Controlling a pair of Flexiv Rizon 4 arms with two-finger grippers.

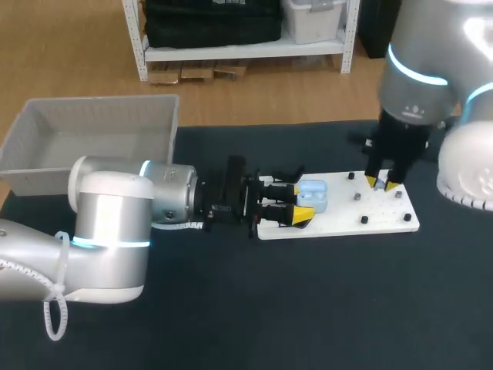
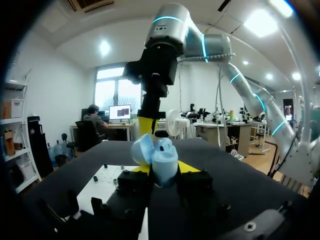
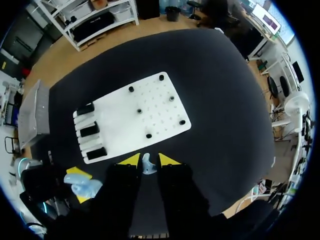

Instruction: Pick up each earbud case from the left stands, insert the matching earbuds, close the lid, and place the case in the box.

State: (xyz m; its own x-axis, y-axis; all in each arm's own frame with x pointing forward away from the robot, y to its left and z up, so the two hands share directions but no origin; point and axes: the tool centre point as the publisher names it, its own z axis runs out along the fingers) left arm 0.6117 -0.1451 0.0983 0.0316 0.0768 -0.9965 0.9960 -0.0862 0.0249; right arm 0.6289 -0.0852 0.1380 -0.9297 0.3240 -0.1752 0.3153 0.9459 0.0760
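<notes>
A light blue earbud case with its lid open sits between the yellow fingers of my left gripper, which is shut on it over the left end of the white pegboard. The left wrist view shows the case gripped from both sides, lid tipped back. My right gripper hangs above the board's right end, beyond the case. Between its tips it is shut on a small pale earbud. From the right wrist, the case and left gripper lie off the board's stand end.
A grey open bin stands at the back left of the dark table. The white pegboard carries several black pegs and three black stands along one end. My left arm's body lies across the table's left front.
</notes>
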